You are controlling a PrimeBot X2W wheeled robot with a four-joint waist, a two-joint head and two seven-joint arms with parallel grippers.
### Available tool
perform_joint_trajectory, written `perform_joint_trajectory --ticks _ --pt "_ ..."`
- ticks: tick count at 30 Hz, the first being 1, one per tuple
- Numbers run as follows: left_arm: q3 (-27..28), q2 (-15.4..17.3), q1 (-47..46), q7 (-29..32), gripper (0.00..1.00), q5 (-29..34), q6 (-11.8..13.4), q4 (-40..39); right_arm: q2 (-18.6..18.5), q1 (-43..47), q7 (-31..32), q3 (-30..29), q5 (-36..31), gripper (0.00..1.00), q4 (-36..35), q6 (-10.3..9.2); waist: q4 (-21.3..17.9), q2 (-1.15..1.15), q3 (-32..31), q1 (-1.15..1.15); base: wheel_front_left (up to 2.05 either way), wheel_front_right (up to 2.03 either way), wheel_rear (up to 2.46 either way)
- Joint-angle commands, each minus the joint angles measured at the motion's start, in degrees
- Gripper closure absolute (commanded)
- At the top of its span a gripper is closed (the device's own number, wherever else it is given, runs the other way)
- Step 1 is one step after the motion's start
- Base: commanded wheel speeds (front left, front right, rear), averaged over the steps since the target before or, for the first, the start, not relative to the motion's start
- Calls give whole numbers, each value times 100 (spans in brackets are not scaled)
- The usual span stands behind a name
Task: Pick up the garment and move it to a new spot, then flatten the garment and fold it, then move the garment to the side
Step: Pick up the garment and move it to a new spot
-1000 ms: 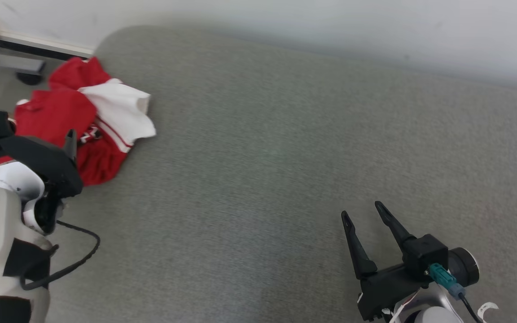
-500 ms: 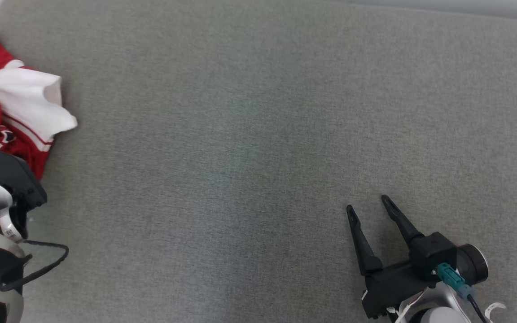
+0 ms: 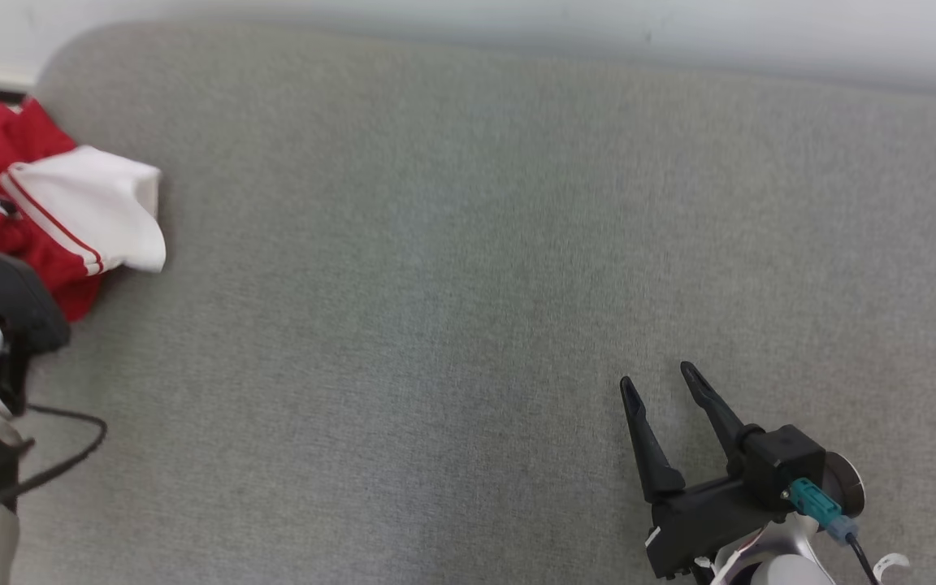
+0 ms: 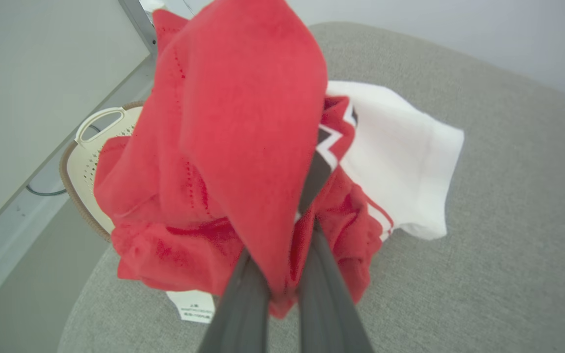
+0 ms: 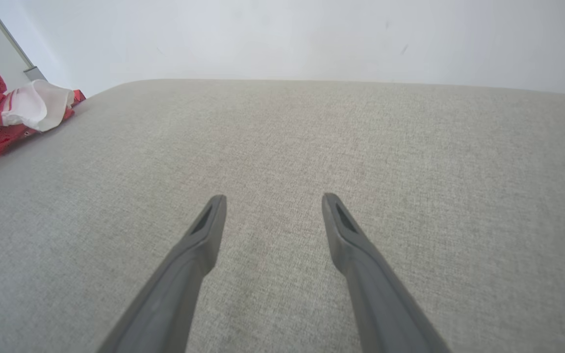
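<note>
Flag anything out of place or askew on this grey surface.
The red and white garment is crumpled in a heap at the grey surface's far left corner, one red fold pinched in the shut left gripper, its white care label sticking out. Nothing looks spilled or damaged.

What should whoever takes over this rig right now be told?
Grips: left pincer shut on a red fold of the garment; right pincer open and empty over the bare grey cushion.
Where: garment bunched at the cushion's far left corner.
Done: the grasp is made.
Left: carry it to a new spot, flatten it, fold it, move it to the side.
</note>
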Motion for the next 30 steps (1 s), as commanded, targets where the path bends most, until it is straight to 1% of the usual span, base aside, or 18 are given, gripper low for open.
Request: perform_joint_trajectory --ticks 1,4,6,7,12,15,18,22,25,30 --pt "3 75 -128 4 100 -56 -71 -96 -6 -23 -98 34 150 0 79 15 112 -1 -526 1 0 0 0" --pt "33 123 -293 2 100 -167 -218 -310 -7 -72 -261 76 339 0 278 15 120 -1 -829 1 0 0 0" --pt "17 178 -417 67 100 -188 -256 -474 -6 -93 -357 101 469 0 406 15 98 -1 -1005 1 0 0 0" --pt "35 209 -557 74 100 -211 -277 -682 -5 -109 -463 104 565 0 524 15 47 -1 -1159 1 0 0 0" --pt "-57 131 -783 232 100 -264 -331 -1176 -8 -45 -624 5 735 0 794 15 -104 -1 -1470 1 0 0 0" --pt "-180 -41 -909 345 100 -297 -372 -1625 -6 29 -701 -67 799 0 956 15 -284 -1 -1634 1 0 0 0" --pt "-299 -248 -938 437 100 -398 -416 -2095 -7 45 -745 -141 806 0 1058 15 -547 -1 -1730 1 0 0 0" --pt "-458 -501 -828 419 100 -503 -461 -2784 -8 -69 -760 -182 755 0 1087 15 -1028 -1 -1722 1 0 0 0" --pt "-586 -798 -591 383 100 -620 -502 -3283 -5 -105 -720 -203 669 0 1099 15 -1413 -1 -1697 1 0 0 0" --pt "-795 -1275 -7 220 100 -827 -479 -4014 -7 -127 -685 -344 589 0 990 15 -2097 -1 -1594 1 0 0 0"
